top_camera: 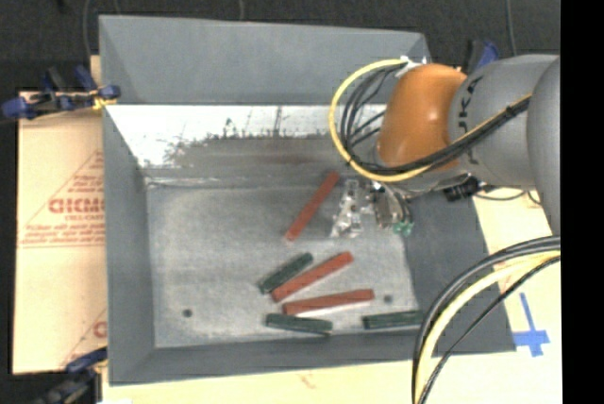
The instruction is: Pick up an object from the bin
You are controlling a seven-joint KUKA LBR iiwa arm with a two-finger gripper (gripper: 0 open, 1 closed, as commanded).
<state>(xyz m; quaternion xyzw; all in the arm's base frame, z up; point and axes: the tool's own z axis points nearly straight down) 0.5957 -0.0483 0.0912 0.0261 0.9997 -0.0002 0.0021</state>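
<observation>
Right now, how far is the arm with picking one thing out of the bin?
Done: the gripper is in the bin, beside the upper end of the slanted red stick. In hand: nothing visibly lifted; the other sticks lie nearer the front. Left: grasping and lifting one.

The arm (510, 124) hides the bin's (264, 62) right rim; the tool (357, 211) — half under it — is blurred.

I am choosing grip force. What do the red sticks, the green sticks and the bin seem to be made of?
Red sticks: matte, even colour, straight edges; probably plastic or painted wood, cannot tell which. Green sticks: same shape, dull finish, likely the same material. Bin: grey metal, scuffed floor, pale sheen on its back wall.
</observation>
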